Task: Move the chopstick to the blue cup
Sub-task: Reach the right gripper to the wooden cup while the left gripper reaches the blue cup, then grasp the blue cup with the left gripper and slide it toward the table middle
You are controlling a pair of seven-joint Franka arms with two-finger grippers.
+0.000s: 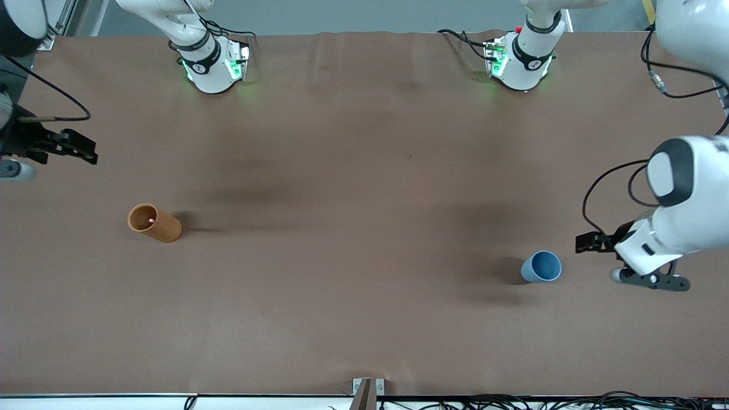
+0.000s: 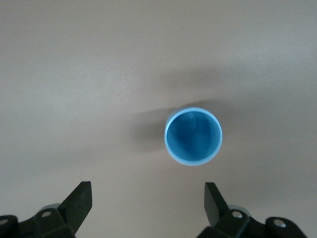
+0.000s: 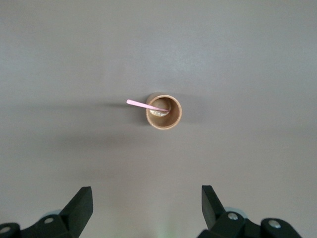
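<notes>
A pale pink chopstick (image 3: 143,104) stands leaning in the orange-brown cylindrical holder (image 3: 164,111). In the front view only its tip (image 1: 151,220) shows inside the holder (image 1: 154,223), toward the right arm's end of the table. The blue cup (image 1: 541,266) stands upright and empty toward the left arm's end, seen from above in the left wrist view (image 2: 193,136). My left gripper (image 1: 584,242) is open and empty, over the table beside the cup, apart from it; its own view (image 2: 148,198) shows the spread jaws. My right gripper (image 1: 85,149) is open and empty, up over the table's right-arm end, apart from the holder, as its own view (image 3: 147,198) shows.
The brown table cover (image 1: 364,171) is bare between the holder and the cup. The arms' bases (image 1: 211,65) stand along the edge farthest from the front camera. Cables run along the table's near edge (image 1: 512,401).
</notes>
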